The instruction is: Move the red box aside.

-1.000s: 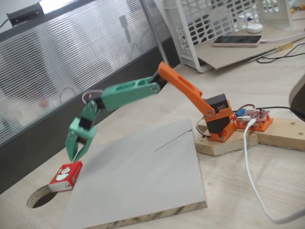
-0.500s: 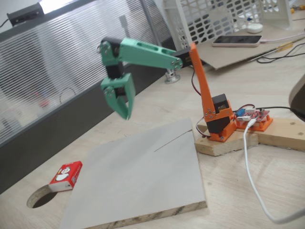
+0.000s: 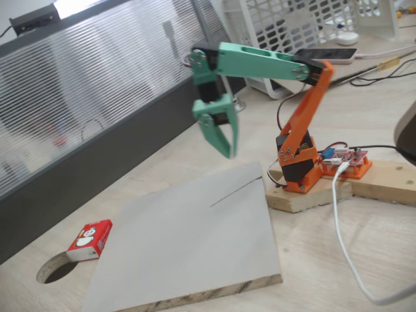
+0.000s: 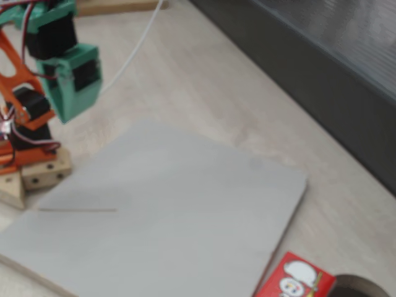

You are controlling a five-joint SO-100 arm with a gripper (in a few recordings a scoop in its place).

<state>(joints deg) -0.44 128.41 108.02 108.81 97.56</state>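
Since a second ago I have pulled my claw (image 3: pixel 224 140) back toward my base; it was right over the red box (image 3: pixel 90 239) then, and now hangs above the far edge of the grey board (image 3: pixel 188 240), holding nothing. Its jaws are closed.

At the left, the red box lies flat on the surface (image 3: pixel 338 273), just off the board's left edge and close beside a round hole (image 3: pixel 55 268). That hole is my main worry: if I come back and nudge the carton further left or nearer, it could tip in. The box looks already aside, so any further reach risks only harm. To the right, a white cable (image 3: pixel 344 247) trails near my base and could snag a swing.
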